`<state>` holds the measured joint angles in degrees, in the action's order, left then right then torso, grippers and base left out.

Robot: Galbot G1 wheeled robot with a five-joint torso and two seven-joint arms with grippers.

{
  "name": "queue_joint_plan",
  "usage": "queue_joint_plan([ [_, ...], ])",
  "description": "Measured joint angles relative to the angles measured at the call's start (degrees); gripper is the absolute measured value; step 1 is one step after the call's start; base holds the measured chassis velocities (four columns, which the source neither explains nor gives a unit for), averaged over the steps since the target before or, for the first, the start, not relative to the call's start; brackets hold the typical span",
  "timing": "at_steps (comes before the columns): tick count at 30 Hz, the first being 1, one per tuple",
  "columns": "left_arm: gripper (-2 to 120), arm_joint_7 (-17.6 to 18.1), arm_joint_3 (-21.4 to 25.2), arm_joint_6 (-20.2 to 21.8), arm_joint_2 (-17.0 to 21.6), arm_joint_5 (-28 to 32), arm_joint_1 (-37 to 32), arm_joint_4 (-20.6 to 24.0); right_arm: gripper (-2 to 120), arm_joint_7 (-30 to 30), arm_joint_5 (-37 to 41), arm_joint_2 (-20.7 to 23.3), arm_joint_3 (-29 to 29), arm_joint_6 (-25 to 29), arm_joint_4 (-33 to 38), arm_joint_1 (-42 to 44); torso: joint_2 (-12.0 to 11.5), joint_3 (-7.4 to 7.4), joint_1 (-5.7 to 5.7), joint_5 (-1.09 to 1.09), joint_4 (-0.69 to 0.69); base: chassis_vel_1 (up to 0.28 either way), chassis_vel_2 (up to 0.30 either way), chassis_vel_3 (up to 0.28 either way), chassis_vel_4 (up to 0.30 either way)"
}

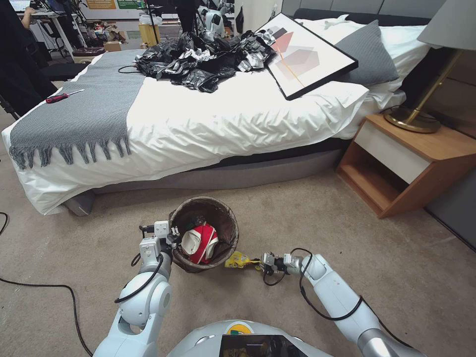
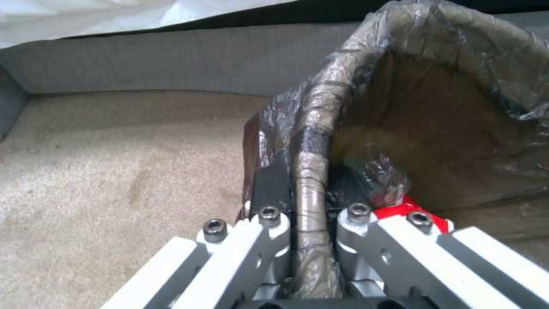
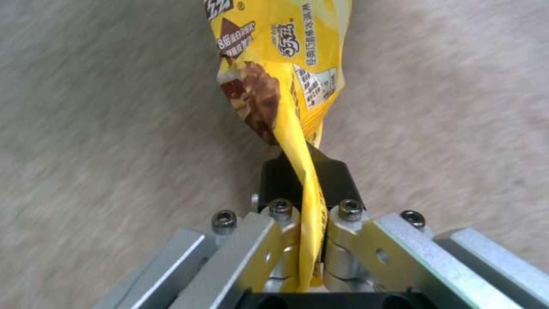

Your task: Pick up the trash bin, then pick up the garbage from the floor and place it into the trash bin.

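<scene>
Closest to the robot, its two arms reach forward over the carpet (image 1: 307, 208), one on each side of the trash bin (image 1: 225, 218). The left gripper (image 1: 174, 237) is pinched on the bin's rim at the bin's left side; the left wrist view shows its fingers (image 2: 273, 189) pressed together on the brown bag liner (image 2: 312, 141) that folds over the rim, one finger outside the wall and one inside. The bin tilts, its mouth turned up toward the robot, and a crushed red-and-white cup (image 1: 201, 242) lies inside it against the near wall. Just to the bin's right, the right gripper (image 1: 259, 262) is clamped on a yellow snack wrapper (image 1: 238, 260); the right wrist view shows its dark fingers (image 3: 334, 180) squeezing the wrapper's twisted end, with the printed body of the wrapper (image 3: 280, 56) hanging beyond them over the carpet. The wrapper sits beside the bin's lower right rim, outside the bin. Beyond the bin stands a bed (image 1: 208, 124) with a white cover and a grey fringed throw (image 1: 84, 114) across its left end. On the bed, farther from the bin, lie a red-handled screwdriver (image 1: 63, 96), a heap of black and silver bags (image 1: 203, 62) and a framed picture (image 1: 310, 54). To the bin's far right is a wooden nightstand (image 1: 411, 163) carrying a brass lamp base (image 1: 411, 119).
</scene>
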<state>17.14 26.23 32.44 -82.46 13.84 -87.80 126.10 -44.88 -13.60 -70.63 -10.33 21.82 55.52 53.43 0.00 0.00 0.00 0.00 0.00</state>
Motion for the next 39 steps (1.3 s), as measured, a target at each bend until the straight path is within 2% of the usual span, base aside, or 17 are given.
queue_joint_plan([
  [4, 4, 0.0, 0.1, 0.0, 0.0, 0.1, 0.0, -0.2, 0, 5.2, 3.6, -0.2, -1.5, 0.2, 2.6, 1.1, 0.0, 0.00, 0.00, 0.00, 0.00, 0.000, 0.000, 0.000, 0.000],
  [7, 4, 0.0, 0.1, 0.0, 0.0, 0.1, 0.0, -0.2, 0, 13.1, 9.2, 0.0, -3.3, -0.2, 6.9, 2.4, 0.0, 0.00, 0.00, 0.00, 0.00, 0.000, 0.000, 0.000, 0.000],
  [8, 4, 0.0, 0.1, 0.0, 0.0, 0.1, 0.0, -0.2, 0, 13.1, 9.2, 0.0, -3.3, -0.2, 6.9, 2.4, 0.0, 0.00, 0.00, 0.00, 0.00, 0.000, 0.000, 0.000, 0.000],
  [11, 4, 0.0, 0.0, 0.0, 0.0, 0.1, 0.0, -0.2, 0, 19.4, 15.5, 0.7, -5.0, -1.1, 13.6, 3.4, 0.0, 0.00, 0.00, -0.01, -0.01, 0.000, 0.000, 0.000, 0.000],
  [12, 4, 0.0, 0.0, 0.0, 0.0, 0.1, 0.0, -0.2, 0, 19.4, 15.5, 0.7, -5.0, -1.1, 13.6, 3.4, 0.0, 0.00, 0.00, -0.01, -0.01, 0.000, 0.000, 0.000, 0.000],
  [15, 4, 0.0, -0.1, -0.1, -0.1, 0.1, 0.0, 0.0, 0, 23.5, 19.9, 1.4, -7.9, -2.9, 23.2, 4.2, 0.0, 0.00, 0.00, -0.02, 0.00, 0.000, 0.000, 0.000, 0.000],
  [19, 4, -0.1, -0.1, -0.1, 0.0, 0.1, 0.0, 0.2, 0, 26.1, 22.2, 1.3, -9.2, -3.6, 28.5, 4.2, 0.0, 0.00, 0.00, 0.00, -0.01, 0.000, 0.000, 0.000, 0.000],
  [20, 4, -0.1, -0.1, -0.1, 0.0, 0.1, 0.0, 0.2, 0, 26.1, 22.2, 1.3, -9.2, -3.6, 28.5, 4.2, 0.0, 0.00, 0.00, 0.00, -0.01, 0.000, 0.000, 0.000, 0.000],
  [23, 4, -0.1, -0.1, -0.1, 0.1, 0.1, -0.2, 0.3, 0, 26.7, 26.7, 1.5, -9.1, -4.0, 36.8, 5.1, 0.0, 0.00, 0.00, 0.00, 0.00, 0.000, 0.000, 0.000, 0.000],
  [24, 4, -0.1, -0.1, -0.1, 0.1, 0.1, -0.2, 0.3, 0, 26.7, 26.7, 1.5, -9.1, -4.0, 36.8, 5.1, 0.0, 0.00, 0.00, 0.00, 0.00, 0.000, 0.000, 0.000, 0.000],
  [27, 4, -0.1, -0.1, -0.1, 0.3, 0.2, -0.2, 0.3, 0, 24.5, 30.5, 2.8, -7.2, -4.7, 45.8, 7.7, 0.0, 0.00, 0.00, -0.01, 0.00, 0.000, 0.000, 0.000, 0.000],
  [28, 4, -0.1, -0.1, -0.1, 0.3, 0.2, -0.2, 0.3, 0, 24.5, 30.5, 2.8, -7.2, -4.7, 45.8, 7.7, 0.0, 0.00, 0.00, -0.01, 0.00, 0.000, 0.000, 0.000, 0.000],
  [29, 4, -0.1, -0.3, -0.1, 0.4, 0.2, -0.2, 0.2, 0, 23.5, 31.4, 4.1, -5.7, -5.0, 49.4, 9.3, 0.0, -0.01, 0.00, 0.00, 0.00, 0.000, 0.000, 0.000, 0.000],
  [32, 4, -0.1, -0.8, -0.1, 0.6, 0.2, -0.2, 0.0, 0, 23.2, 31.3, 6.9, -2.0, -6.0, 54.0, 12.0, 0.0, 0.00, 0.00, -0.01, -0.02, 0.000, 0.000, 0.000, 0.000],
  [33, 4, -0.1, -0.8, -0.1, 0.6, 0.2, -0.2, 0.0, 0, 23.2, 31.3, 6.9, -2.0, -6.0, 54.0, 12.0, 0.0, 0.00, 0.00, -0.01, -0.02, 0.000, 0.000, 0.000, 0.000],
  [35, 4, -0.1, -1.5, -0.1, 0.6, 0.2, -0.1, -0.2, 0, 24.6, 29.1, 10.4, 4.2, -7.2, 56.2, 13.4, 0.0, -0.01, 0.00, -0.02, -0.02, 0.000, 0.000, 0.000, 0.000],
  [39, 4, -0.1, -2.0, 0.0, 0.4, 0.0, -0.1, -0.2, 0, 25.2, 27.0, 11.8, 8.8, -7.8, 55.2, 12.7, 0.0, 0.00, 0.00, -0.01, 0.00, 0.000, 0.000, 0.000, 0.000],
])
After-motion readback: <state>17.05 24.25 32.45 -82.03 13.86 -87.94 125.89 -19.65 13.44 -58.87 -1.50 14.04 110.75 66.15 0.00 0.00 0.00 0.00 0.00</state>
